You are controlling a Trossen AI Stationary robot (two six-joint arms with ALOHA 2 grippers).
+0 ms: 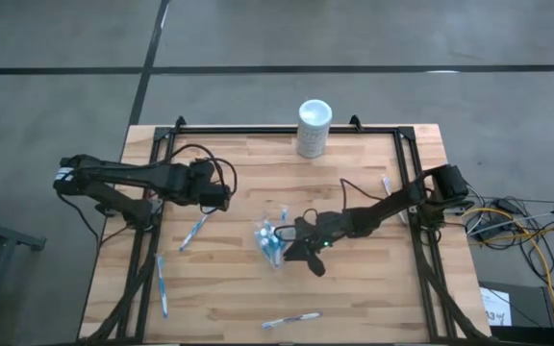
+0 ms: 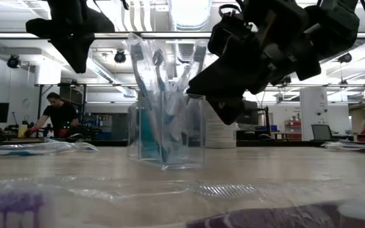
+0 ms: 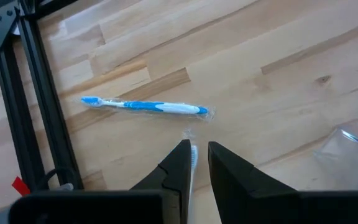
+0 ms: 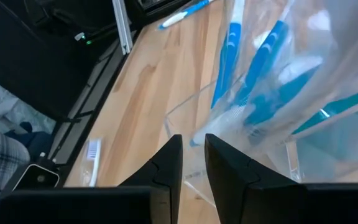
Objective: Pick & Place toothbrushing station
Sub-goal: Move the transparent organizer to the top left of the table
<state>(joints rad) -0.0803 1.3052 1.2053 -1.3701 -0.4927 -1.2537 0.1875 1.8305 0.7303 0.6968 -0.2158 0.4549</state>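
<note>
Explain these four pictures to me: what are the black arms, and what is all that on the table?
They are two robot arms at a wooden table, each ending in a two-fingered pincer. One picture looks straight down, one looks level across the tabletop, and two come from cameras on the wrists. The left pincer is empty above the table; two wrapped toothbrushes lie below it. The right pincer is at the rim of a small clear cup already stuffed with toothbrushes. A white cylinder stands at the far edge.

Overhead, table-level, two wrist views
</note>
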